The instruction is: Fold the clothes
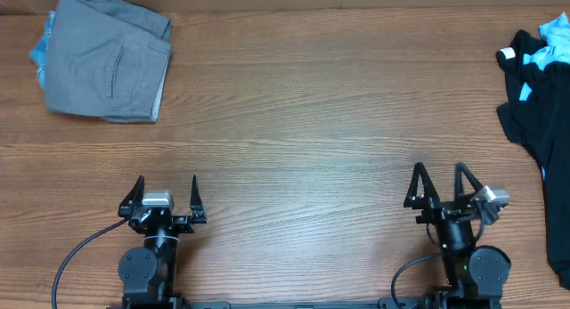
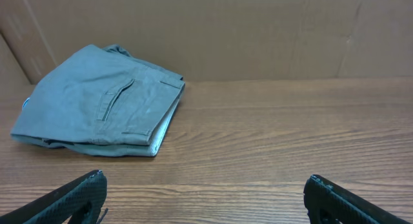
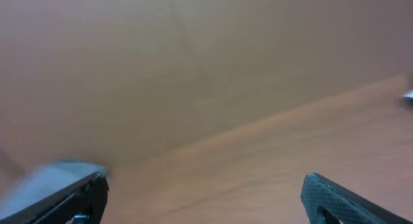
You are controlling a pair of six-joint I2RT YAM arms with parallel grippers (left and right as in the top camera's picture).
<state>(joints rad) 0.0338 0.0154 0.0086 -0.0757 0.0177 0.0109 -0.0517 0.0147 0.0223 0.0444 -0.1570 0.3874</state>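
Black T-shirt (image 1: 539,104) crumpled at the far right edge, left gripper (image 1: 167,191) and right gripper (image 1: 438,182) both gaping wide, holding nothing. Right one should drag it centre and spread it flat first.

A robotics lab bench is indicated. A left arm (image 1: 150,256) and a right arm (image 1: 463,256) are mounted at the edge of a wood-grain table (image 1: 294,122), which is backed by plain cardboard panels (image 2: 258,30).

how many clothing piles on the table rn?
2: folded grey trousers far left, black garment heap at right edge, cropped. Blue fabric peeking from each may hide more.
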